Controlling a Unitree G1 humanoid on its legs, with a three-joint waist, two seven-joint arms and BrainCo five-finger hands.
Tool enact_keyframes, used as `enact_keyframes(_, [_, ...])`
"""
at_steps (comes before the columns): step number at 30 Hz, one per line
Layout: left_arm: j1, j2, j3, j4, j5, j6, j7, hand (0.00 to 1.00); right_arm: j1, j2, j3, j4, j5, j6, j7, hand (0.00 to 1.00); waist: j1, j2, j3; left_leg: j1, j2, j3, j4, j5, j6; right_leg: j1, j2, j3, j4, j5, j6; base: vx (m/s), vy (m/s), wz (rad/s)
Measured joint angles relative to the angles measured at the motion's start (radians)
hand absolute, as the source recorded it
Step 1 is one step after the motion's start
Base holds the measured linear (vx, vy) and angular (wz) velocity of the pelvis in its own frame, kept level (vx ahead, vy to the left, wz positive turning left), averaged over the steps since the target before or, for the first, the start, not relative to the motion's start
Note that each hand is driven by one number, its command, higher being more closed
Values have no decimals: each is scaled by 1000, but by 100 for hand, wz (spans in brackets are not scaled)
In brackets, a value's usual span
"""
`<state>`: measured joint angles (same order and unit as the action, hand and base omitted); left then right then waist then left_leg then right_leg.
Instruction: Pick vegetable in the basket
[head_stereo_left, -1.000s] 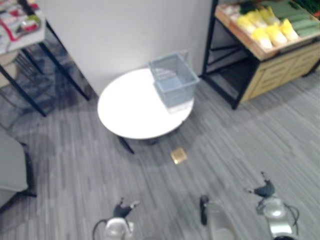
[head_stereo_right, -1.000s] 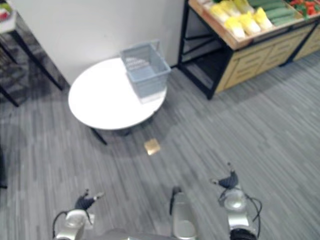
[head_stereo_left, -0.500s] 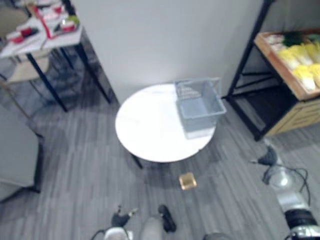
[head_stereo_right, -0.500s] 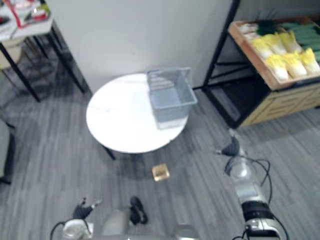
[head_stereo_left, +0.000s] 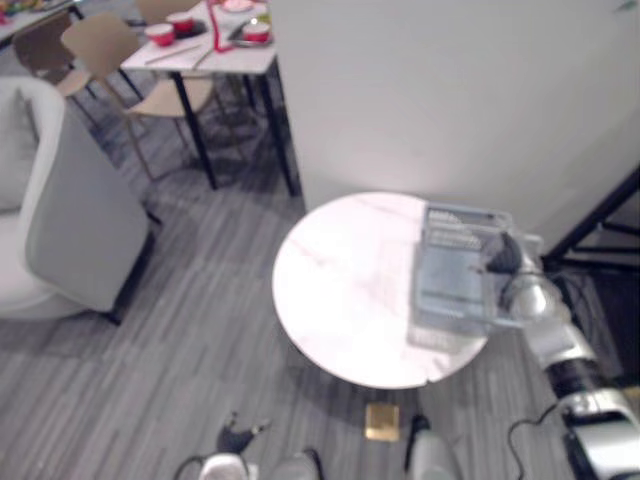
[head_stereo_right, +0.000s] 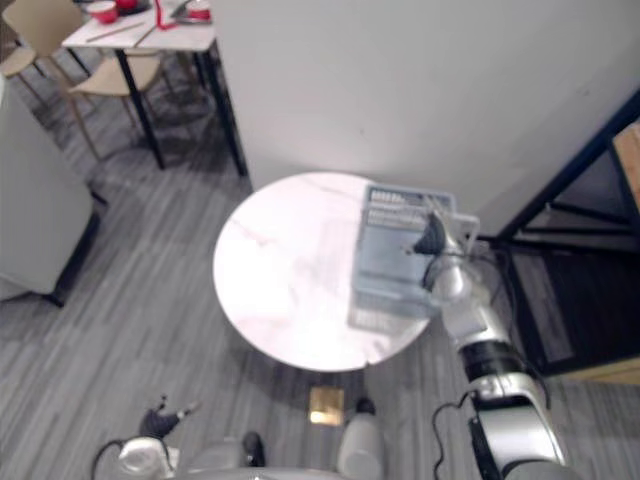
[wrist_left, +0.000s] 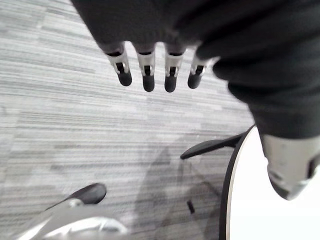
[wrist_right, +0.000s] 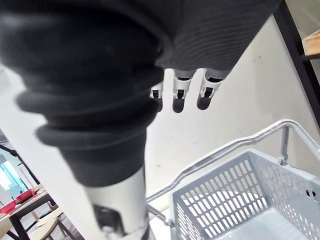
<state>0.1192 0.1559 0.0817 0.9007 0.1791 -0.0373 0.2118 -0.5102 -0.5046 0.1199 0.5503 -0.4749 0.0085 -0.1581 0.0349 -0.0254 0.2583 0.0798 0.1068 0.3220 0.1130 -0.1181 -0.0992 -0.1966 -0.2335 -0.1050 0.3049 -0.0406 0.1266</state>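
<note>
While the right hand (head_stereo_right: 432, 240) hovers over the grey basket (head_stereo_left: 452, 275), fingers released, the basket stands at the 3 o'clock edge of the round table (head_stereo_left: 340, 290). The left hand (head_stereo_left: 237, 438) hangs between 7 and 8 o'clock, fingers (wrist_left: 148, 76) straight, grasping nothing.

So the basket (head_stereo_left: 455, 235) is a pale grey-blue plastic one, rectangular, with rows of little slots cut through all its walls and a plain solid bottom. It's standing upright on the round white table (head_stereo_left: 340, 290), right over at the table's right edge, with its far end towards the wall. Its near right corner comes just about to the table's rim, can't tell if it hangs over. The silver wire handle (wrist_right: 225, 150) is swung up, arching above the rim.
</note>
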Motion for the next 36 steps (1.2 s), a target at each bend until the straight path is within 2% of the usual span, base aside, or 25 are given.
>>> enact_keyframes(1, [1,-7,-1,0,0,-3,0,0,-19,-10,10,14,0,0,0,0,0,12,4,-8,24,-1,-3,6,-13,0,19,-12,-14,3,-8,147,-323,17])
enact_keyframes(2, [-2,-11,-1,-2,0,-6,0,0,-59,-29,19,42,0,1,1,0,0,49,8,-13,53,-2,-17,21,-30,-2,49,-33,-27,7,-24,127,-279,11])
enact_keyframes(4, [-8,-11,1,-3,0,-8,3,0,-124,-62,42,83,0,5,-1,0,-5,73,21,-25,74,-4,-55,54,-43,-16,71,-60,-27,2,-40,83,-230,21])
enact_keyframes(8, [-22,-11,-10,-3,0,-10,11,0,-277,-114,83,164,0,3,-9,0,-3,78,53,-67,84,-13,-91,93,-55,-69,83,-82,-26,8,-55,12,-99,16])
enact_keyframes(13, [-45,-10,-38,-4,0,-20,22,0,-348,-114,87,242,-6,-5,-10,0,8,94,87,-114,77,-40,-93,103,-51,-80,72,-108,-59,27,-56,0,11,17])
enact_keyframes(19, [-59,-9,-77,-25,0,-38,22,0,-453,-116,86,380,-8,1,-28,0,1,118,131,-141,60,-48,-110,115,-47,-97,67,-110,-90,50,-50,11,20,5])
enact_keyframes(20, [-60,-9,-79,-30,0,-42,22,0,-463,-116,86,389,-9,1,-32,100,-1,121,133,-149,59,-50,-110,117,-46,-101,65,-110,-93,53,-50,13,33,4])
enact_keyframes(24, [-104,-6,-116,-44,0,-49,24,0,-563,-141,86,452,-20,1,-51,100,-2,144,174,-177,51,-49,-110,123,-41,-128,58,-108,-98,69,-50,2,7,1])
enact_keyframes(29, [-149,5,-162,-43,1,-60,25,0,-661,-199,86,510,-25,-13,-56,100,1,172,196,-239,48,-57,-111,141,-37,-172,60,-112,-131,100,-55,-24,-3,4])
enact_keyframes(34, [-156,4,-191,-44,1,-74,25,0,-666,-206,86,527,-25,-17,-58,100,4,175,198,-234,49,-58,-110,142,-36,-165,62,-112,-134,101,-55,0,0,0])
enact_keyframes(36, [-154,4,-193,-43,1,-72,23,0,-658,-206,84,527,-26,-4,-53,100,4,172,200,-217,50,-58,-110,142,-36,-148,63,-112,-135,102,-55,0,0,0])
